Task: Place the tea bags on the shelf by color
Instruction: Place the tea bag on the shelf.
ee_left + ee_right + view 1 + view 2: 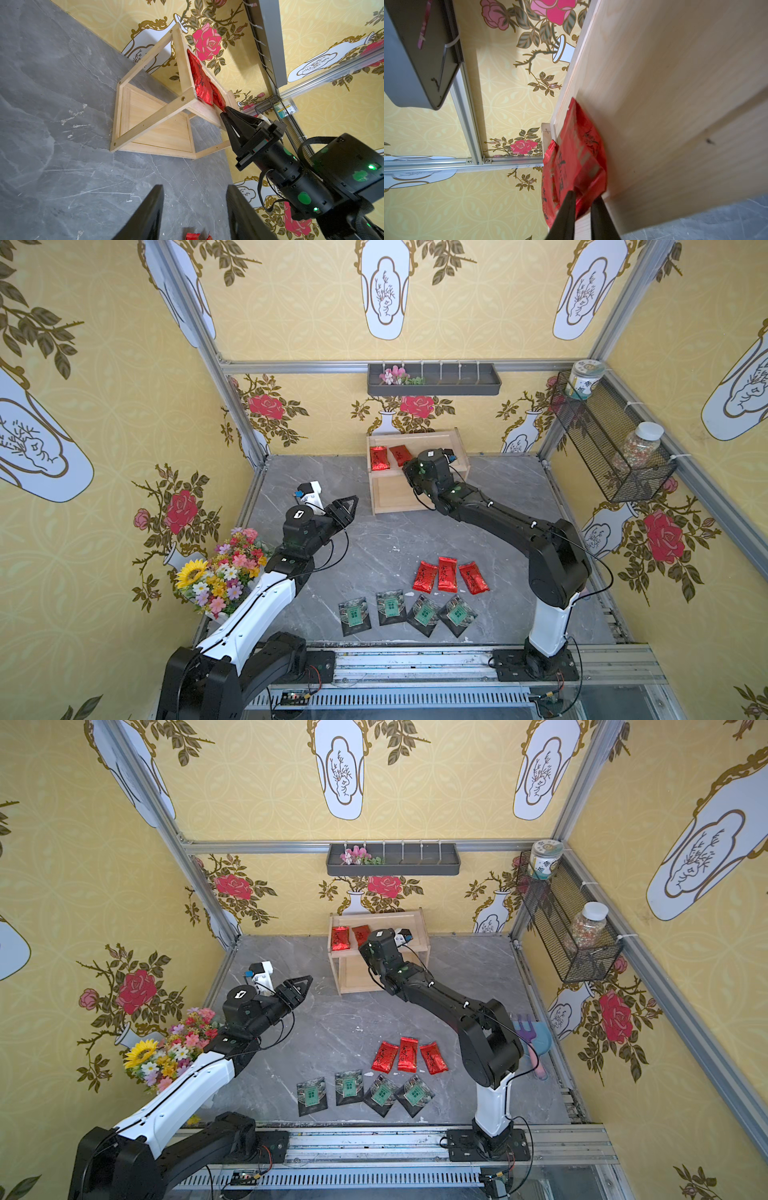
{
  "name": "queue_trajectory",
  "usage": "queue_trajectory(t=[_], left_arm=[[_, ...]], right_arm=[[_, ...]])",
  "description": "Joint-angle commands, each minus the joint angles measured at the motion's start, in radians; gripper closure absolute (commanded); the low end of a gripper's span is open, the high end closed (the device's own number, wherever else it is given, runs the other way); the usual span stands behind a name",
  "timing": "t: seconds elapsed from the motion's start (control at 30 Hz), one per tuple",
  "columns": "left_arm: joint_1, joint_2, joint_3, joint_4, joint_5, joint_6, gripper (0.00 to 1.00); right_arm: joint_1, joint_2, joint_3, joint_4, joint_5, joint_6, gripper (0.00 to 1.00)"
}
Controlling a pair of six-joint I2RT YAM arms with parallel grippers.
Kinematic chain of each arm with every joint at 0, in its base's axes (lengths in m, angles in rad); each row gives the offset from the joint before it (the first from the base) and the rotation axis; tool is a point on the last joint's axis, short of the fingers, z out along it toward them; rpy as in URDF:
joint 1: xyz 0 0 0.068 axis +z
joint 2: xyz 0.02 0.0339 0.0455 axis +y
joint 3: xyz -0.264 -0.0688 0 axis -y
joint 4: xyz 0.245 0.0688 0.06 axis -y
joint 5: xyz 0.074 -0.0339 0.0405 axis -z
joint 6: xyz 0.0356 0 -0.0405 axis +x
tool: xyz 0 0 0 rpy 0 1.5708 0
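Two red sachets (379,458) lay side by side at one end of the shelf's (395,497) top tier. The near end of one sat between the narrowly parted fingers of the right claw (582,193), and I could not tell whether it was pinched or free. Three reds (446,574) and four green packets (424,614) waited on the worktop (374,543), well apart from the shelf, with the left claw (195,187) half open and empty. This looked like setting down the second red; next, that claw should open clear and back off without dragging it.
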Motion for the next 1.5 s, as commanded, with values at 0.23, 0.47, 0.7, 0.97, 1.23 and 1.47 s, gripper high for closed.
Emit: queue_trajectory(t=[0.23,0.47,0.7,0.97,1.23,1.47], left_arm=[[0.011,0.005,-0.013,0.034,0.027,0.005,0.46],[0.012,0.017,-0.005,0.032,0.040,0.002,0.46],[0.008,0.107,0.039,0.035,0.118,-0.029,0.48],[0.001,0.120,0.050,0.038,0.109,-0.022,0.47],[0.000,0.145,0.057,0.039,0.126,-0.020,0.47],[0.000,0.138,0.051,0.044,0.128,-0.018,0.47]], right_arm=[[0.006,-0.019,0.027,-0.050,-0.107,-0.088,0.58],[-0.014,-0.123,0.007,-0.124,-0.255,-0.321,0.56],[-0.100,-0.031,0.229,-0.270,-0.378,-0.573,0.57],[-0.191,0.108,0.389,-0.334,-0.496,-0.684,0.49],[-0.191,0.181,0.399,-0.304,-0.534,-0.673,0.47],[-0.183,0.191,0.400,-0.290,-0.534,-0.667,0.48]])
